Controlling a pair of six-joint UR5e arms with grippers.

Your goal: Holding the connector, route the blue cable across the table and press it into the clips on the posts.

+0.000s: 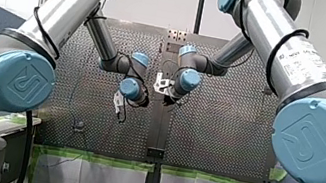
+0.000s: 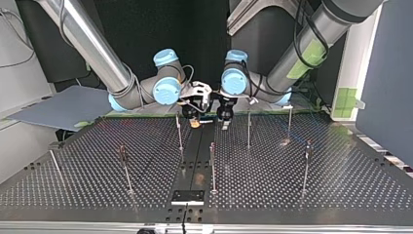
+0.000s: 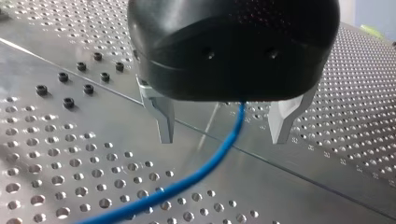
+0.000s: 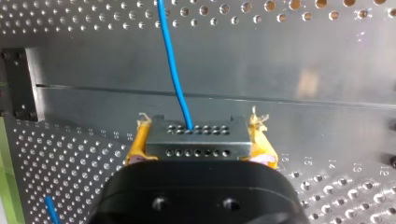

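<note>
Right pincer [image 4: 199, 140] snug around connector [image 4: 196, 149]

**Four Cameras, One Table**

The front camera sits high behind my left arm [image 1: 64, 8] and my right arm [image 1: 281, 41], facing the table [image 1: 224, 133]. The top camera sits high across it, looking back. The wrist cameras look along my left gripper [image 3: 223, 140] and my right gripper [image 4: 199, 126], very close. Both see the blue cable [image 3: 219, 154].

connector [image 4: 196, 140]: between right gripper [image 4: 198, 128] fingers, clamped both sides | cable [image 4: 173, 70]: leaves connector, runs ahead over table [image 4: 280, 60] | left gripper [image 3: 223, 137]: fingers apart, cable between them, touching neither | posts [image 2: 213, 165]: on table, nearest ones flanking both grippers
</note>
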